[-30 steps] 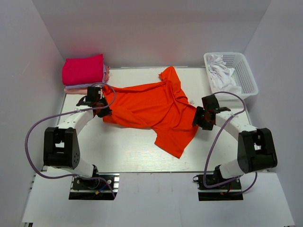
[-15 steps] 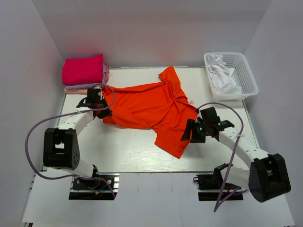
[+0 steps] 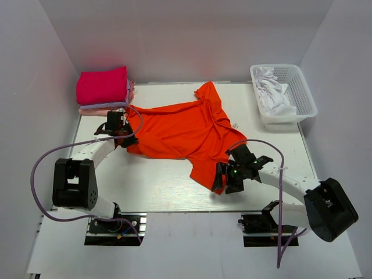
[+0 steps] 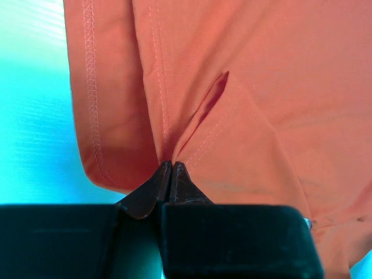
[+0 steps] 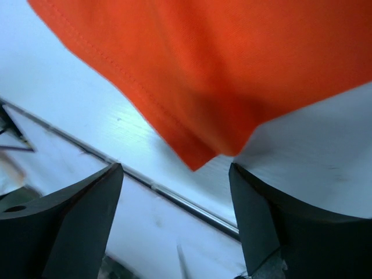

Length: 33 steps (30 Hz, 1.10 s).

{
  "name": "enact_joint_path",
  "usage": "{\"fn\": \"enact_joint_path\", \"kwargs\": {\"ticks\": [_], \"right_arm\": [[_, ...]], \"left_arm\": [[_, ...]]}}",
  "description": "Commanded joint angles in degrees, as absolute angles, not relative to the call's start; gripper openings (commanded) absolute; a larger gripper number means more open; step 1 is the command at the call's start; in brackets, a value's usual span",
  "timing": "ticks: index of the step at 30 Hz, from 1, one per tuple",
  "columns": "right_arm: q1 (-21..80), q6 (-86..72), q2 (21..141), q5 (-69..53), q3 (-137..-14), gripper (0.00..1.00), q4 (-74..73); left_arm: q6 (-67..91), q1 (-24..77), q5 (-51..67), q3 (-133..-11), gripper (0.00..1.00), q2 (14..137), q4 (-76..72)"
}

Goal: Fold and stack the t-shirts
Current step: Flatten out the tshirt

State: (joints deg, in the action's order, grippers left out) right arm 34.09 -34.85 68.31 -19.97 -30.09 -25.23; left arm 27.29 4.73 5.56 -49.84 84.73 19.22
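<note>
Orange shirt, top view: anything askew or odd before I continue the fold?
The orange-red shirt lies skewed across the table, not flat: its far sleeve is crumpled and one corner points at the near edge. The left gripper is shut on a pinched fold; the right gripper is open at that corner.

A white table (image 3: 151, 186) is being covered across its middle by an orange-red t-shirt (image 3: 180, 131). The shirt lies spread out but wrinkled, with one corner stretched toward the near edge and one sleeve toward the far edge. At the far left corner a stack of folded shirts is resting. A light pink t-shirt (image 3: 93, 110) is being supported directly by the surface. A lavender t-shirt (image 3: 104, 105) and a magenta t-shirt (image 3: 102, 85) lie on top of it. The stack is just beside the orange-red cloth's left edge. A white plastic basket (image 3: 305, 96) stands at the far right corner, apart from the spread shirt.
</note>
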Motion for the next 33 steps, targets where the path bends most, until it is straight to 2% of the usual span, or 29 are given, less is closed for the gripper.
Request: {"fn": "enact_joint_path", "kwargs": {"ticks": [1,4,6,7,10,12,13,15,16,21,25,33], "right_arm": [[35.8,-38.1,71.9,-17.1,-30.6,0.8,-22.3],[37.0,-39.5,75.1,-14.4,-32.1,0.9,-22.2],[37.9,-40.0,76.1,-13.4,-32.9,0.9,-22.1],[38.1,-40.2,76.2,-13.3,-33.0,0.88,-21.5],[38.8,-41.5,75.8,-12.5,-33.0,0.74,-21.0],[39.1,-42.5,76.0,-9.1,-33.1,0.58,-23.3],[39.1,-44.5,76.2,-8.1,-33.3,0.4,-24.1],[39.3,-45.9,76.6,-5.7,-33.3,0.17,-25.4],[39.1,-45.9,77.2,-5.8,-33.1,0.0,-25.3],[39.8,-45.4,75.7,-3.4,-34.0,0.0,-23.5],[40.0,-42.8,68.7,-1.9,-34.4,0.0,-17.6],[39.9,-36.1,56.1,6.2,-37.9,0.0,-14.9]], "left_arm": [[27.6,5.0,6.5,-49.6,0.0,81.7,18.5],[27.6,5.0,5.9,-49.6,0.0,80.7,19.1],[27.1,5.0,5.3,-49.6,0.0,80.7,19.1],[27.1,5.0,5.3,-49.6,0.0,80.1,19.1],[27.1,5.0,4.1,-49.6,0.0,79.5,19.6],[27.1,5.0,4.1,-49.6,0.0,79.5,20.2],[27.1,5.0,3.6,-49.6,0.0,79.0,20.2],[27.1,5.0,3.6,-49.6,0.0,78.5,20.2],[27.1,5.0,3.6,-49.6,0.0,77.9,20.2],[27.6,5.0,5.0,-49.6,0.0,76.1,20.7],[29.4,5.0,5.0,-50.1,0.0,75.4,22.0],[29.9,5.0,6.8,-50.6,0.0,74.4,22.5]]}}
